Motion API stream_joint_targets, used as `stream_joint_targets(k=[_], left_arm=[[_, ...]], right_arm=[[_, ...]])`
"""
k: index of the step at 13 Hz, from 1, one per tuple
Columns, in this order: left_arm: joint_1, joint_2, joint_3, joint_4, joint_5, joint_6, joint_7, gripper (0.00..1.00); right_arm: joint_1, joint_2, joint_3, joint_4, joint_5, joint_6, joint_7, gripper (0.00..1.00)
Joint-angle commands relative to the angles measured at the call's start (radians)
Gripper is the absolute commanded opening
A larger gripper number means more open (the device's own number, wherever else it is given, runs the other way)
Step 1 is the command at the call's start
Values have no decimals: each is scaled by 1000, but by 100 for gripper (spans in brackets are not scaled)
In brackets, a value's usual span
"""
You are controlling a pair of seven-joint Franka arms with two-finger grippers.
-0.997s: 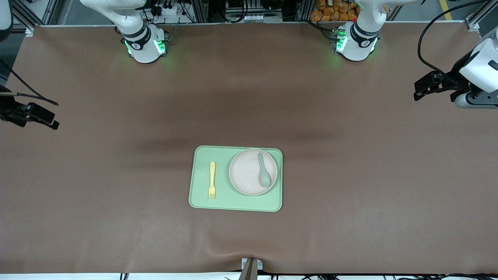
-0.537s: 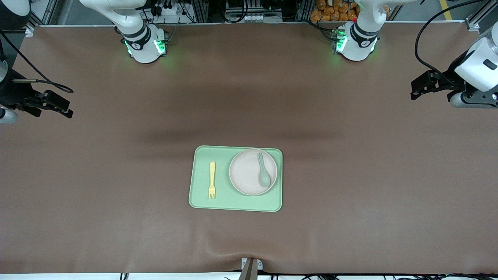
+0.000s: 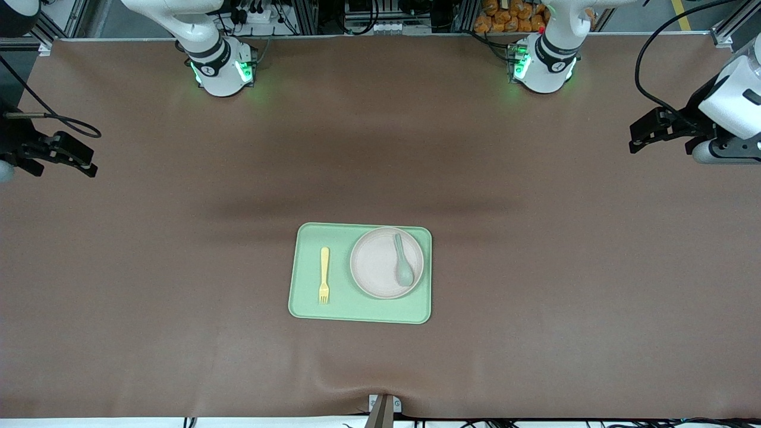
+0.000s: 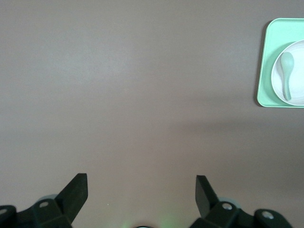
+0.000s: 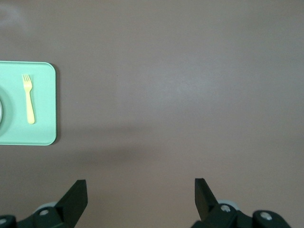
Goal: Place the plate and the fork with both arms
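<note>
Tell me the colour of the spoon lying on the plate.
The spoon is grey-green, a duller shade than the light green tray under the plate. It shows best in the left wrist view.

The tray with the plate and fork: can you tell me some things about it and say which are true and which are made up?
1. The spoon lies on the plate. True.
2. The fork lies on the plate. False: it lies on the tray, beside the plate.
3. The right gripper holds the fork. False: it is open and empty, over bare table at the right arm's end.
4. The left gripper is open, away from the tray. True.
5. The plate is off the tray. False: it sits on it.
</note>
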Motion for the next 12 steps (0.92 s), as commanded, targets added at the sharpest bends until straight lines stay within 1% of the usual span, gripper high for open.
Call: stream_joint_targets(k=[1, 12], left_arm=[[4, -21, -10, -1, 12, -9, -25, 100], [4, -21, -10, -3, 12, -10, -26, 100]], right_arm=[[-3, 3, -3, 26, -17, -13, -20, 100], [5, 4, 0, 38, -22, -16, -20, 100]])
